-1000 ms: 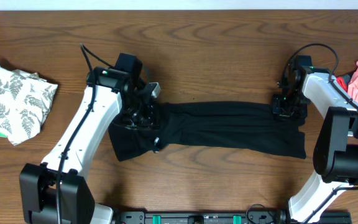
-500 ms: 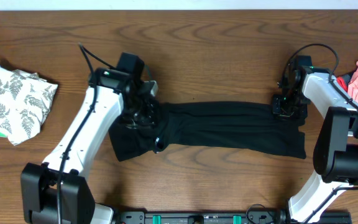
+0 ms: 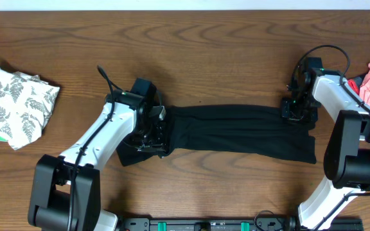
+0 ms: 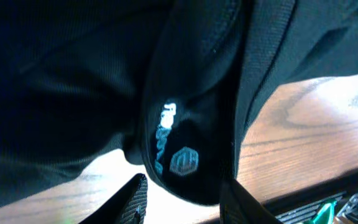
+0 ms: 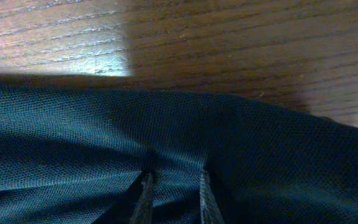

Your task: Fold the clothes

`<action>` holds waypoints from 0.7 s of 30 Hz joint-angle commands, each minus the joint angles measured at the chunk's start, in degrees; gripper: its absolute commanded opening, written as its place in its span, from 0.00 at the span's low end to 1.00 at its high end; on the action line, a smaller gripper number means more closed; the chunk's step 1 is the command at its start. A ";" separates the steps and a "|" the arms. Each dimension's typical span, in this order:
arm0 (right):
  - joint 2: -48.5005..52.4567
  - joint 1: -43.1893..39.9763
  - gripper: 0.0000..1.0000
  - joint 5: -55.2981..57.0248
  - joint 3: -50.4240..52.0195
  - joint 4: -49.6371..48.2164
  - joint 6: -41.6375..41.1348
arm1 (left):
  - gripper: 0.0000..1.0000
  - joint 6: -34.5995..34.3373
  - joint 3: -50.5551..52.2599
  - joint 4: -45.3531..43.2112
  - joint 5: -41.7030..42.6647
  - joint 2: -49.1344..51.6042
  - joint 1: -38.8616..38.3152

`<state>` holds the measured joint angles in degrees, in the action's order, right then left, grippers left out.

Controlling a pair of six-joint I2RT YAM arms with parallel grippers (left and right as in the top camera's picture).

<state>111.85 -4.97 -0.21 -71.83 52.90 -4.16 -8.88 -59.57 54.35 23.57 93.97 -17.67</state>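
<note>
Black garment (image 3: 236, 131) lies stretched on the table (image 3: 204, 45) btwn my arms, L gripper (image 3: 151, 133) has swung in over its left end, jaws parting round the logo fold (can't tell if gripped), R gripper (image 3: 297, 110) rests part open on the right end, so fold looks laid

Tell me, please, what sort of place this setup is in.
Probably a robotics lab bench for cloth-folding trials: a left arm and a right arm at a wooden table, a black garment stretched between them, and a fern-print cloth waiting aside.
</note>
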 commanded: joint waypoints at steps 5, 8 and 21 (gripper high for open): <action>-0.83 -0.85 0.25 1.68 0.52 0.44 -0.94 | 0.39 -0.44 -0.09 -0.68 -0.70 0.35 0.22; -0.83 -0.85 0.25 1.70 0.52 0.48 -0.94 | 0.39 -0.46 -0.09 -0.70 -0.70 0.35 0.22; -0.83 -0.87 0.24 1.70 0.52 0.52 -0.94 | 0.28 -2.25 1.09 -1.36 -3.96 0.35 0.22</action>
<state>111.85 -4.97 -0.19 -71.83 53.06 -4.16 -10.61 -59.29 53.19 20.93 94.00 -17.67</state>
